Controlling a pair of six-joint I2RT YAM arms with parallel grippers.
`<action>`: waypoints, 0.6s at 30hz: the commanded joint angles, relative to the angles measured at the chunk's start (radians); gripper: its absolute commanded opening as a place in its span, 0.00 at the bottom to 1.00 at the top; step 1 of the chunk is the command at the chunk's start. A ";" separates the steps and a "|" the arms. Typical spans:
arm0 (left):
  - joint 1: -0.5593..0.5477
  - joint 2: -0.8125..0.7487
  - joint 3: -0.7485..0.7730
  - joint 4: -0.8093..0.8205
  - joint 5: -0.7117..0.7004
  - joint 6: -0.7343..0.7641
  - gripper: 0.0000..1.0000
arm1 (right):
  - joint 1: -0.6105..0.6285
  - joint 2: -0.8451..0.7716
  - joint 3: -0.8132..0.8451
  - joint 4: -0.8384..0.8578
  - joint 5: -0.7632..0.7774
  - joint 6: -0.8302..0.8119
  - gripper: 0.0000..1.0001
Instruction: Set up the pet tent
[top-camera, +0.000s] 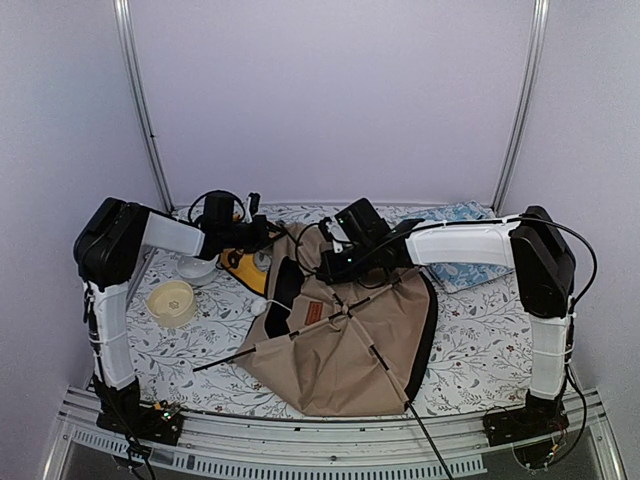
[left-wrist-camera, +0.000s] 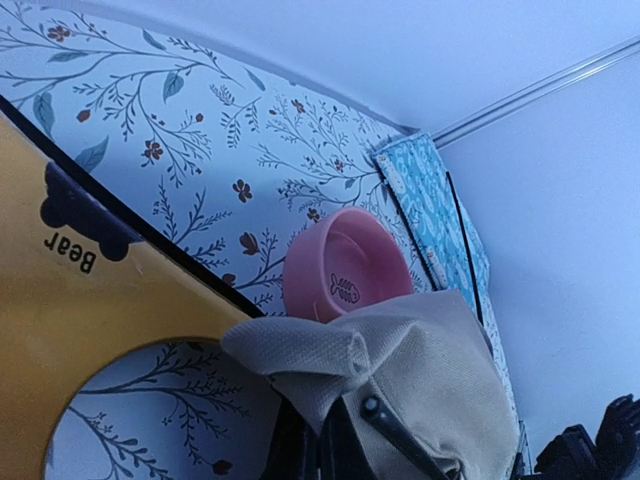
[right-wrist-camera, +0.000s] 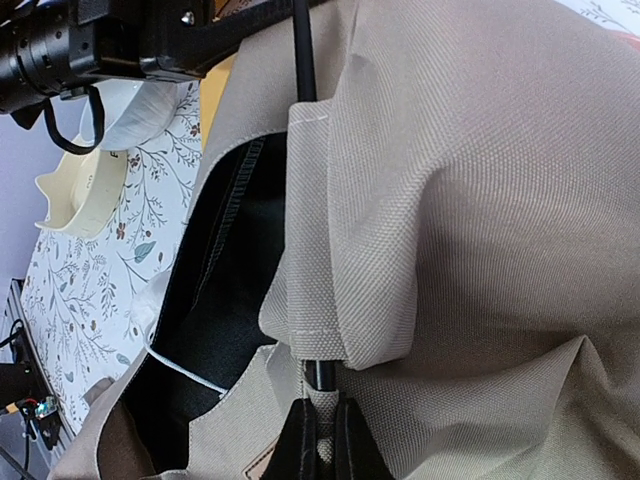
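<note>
the pet tent (top-camera: 350, 340) lies collapsed at mid-desk, canvas slumped toward 6 o'clock. the left hand (left-wrist-camera: 318, 440) is fully closed at the tent's 11 o'clock edge and appears to pinch a canvas fold. the right hand (right-wrist-camera: 322, 425) is nearly closed on a black pole (right-wrist-camera: 303, 60) where it leaves its sleeve.

risks noted:
- the thin pole could slip or twist out of the right hand's narrow pinch if it is flexed.
- a pull on the fold could drag the yellow feeder (left-wrist-camera: 60, 330), which is just beside it.
- the free pole ends at 8 and 5 o'clock may snag.
</note>
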 joint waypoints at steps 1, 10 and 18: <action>-0.011 -0.076 -0.026 0.008 -0.067 0.068 0.00 | -0.020 -0.039 -0.029 -0.003 0.001 0.030 0.00; -0.035 -0.108 -0.045 -0.044 -0.153 0.169 0.00 | -0.022 -0.082 -0.057 0.066 -0.032 0.039 0.00; -0.042 -0.114 -0.063 -0.042 -0.190 0.204 0.00 | -0.029 -0.109 -0.099 0.113 -0.037 0.051 0.00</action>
